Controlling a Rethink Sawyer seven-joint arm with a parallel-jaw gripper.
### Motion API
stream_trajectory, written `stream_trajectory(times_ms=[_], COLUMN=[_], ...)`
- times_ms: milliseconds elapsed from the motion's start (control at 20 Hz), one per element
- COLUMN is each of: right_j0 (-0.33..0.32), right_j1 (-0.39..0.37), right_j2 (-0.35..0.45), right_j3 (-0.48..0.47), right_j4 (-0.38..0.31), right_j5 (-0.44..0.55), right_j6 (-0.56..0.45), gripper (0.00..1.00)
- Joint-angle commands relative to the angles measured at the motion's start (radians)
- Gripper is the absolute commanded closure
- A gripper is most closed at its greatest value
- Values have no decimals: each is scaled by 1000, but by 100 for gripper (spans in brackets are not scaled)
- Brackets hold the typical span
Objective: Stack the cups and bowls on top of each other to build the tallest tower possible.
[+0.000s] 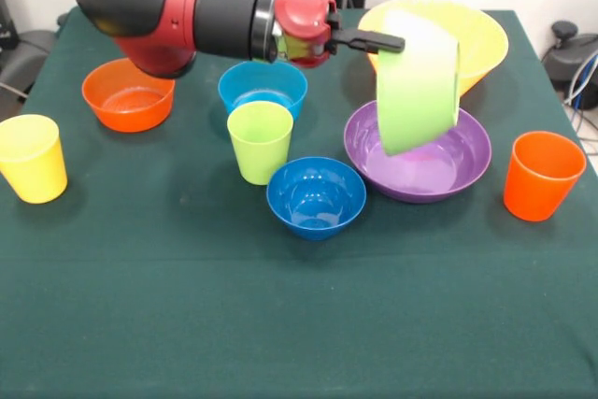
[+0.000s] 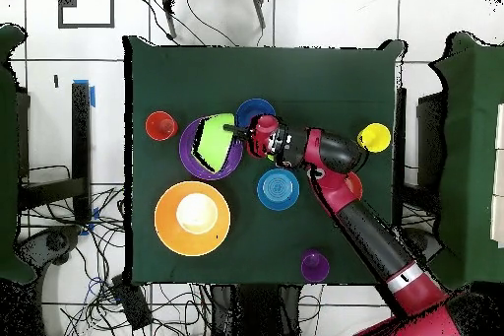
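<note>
**Green bowl held tilted above the purple bowl**

The gripper [image 1: 397, 43] is clamped on the rim of the large lime green bowl [image 1: 418, 86], which hangs on edge, clear of the table [image 1: 168, 324]. Its lower edge sits over the large purple bowl [image 1: 439, 167]; contact between the two cannot be confirmed. The purple bowl holds nothing else.

The large yellow-orange bowl [image 1: 476, 39] stands just behind the purple bowl. In the overhead view a pale patch shows at its centre; what it is cannot be told.

The small dark blue bowl [image 1: 316, 196], light blue bowl [image 1: 263, 86] and orange bowl [image 1: 128, 93] all stand upright and empty. The lime green cup [image 1: 260, 141] stands upright between the two blue bowls, just beside each.

The yellow cup [image 1: 33, 158] and the orange cup [image 1: 542, 175] stand apart at opposite table edges. The purple cup [image 2: 315, 265] is visible only in the overhead view, near the table edge.
</note>
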Motion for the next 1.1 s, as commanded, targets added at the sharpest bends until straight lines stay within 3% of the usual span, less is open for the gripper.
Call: stream_trajectory(times_ms=[50, 350, 750, 1100], right_j0=[38, 36, 49, 25], right_j1=[115, 170, 269, 327], right_j2=[-92, -97, -133, -120], right_j3=[-167, -169, -295, -327], right_j4=[-45, -15, 3, -18], right_j5=[53, 142, 336, 352], right_j6=[-196, -173, -225, -259], gripper=[100, 100, 100, 100])
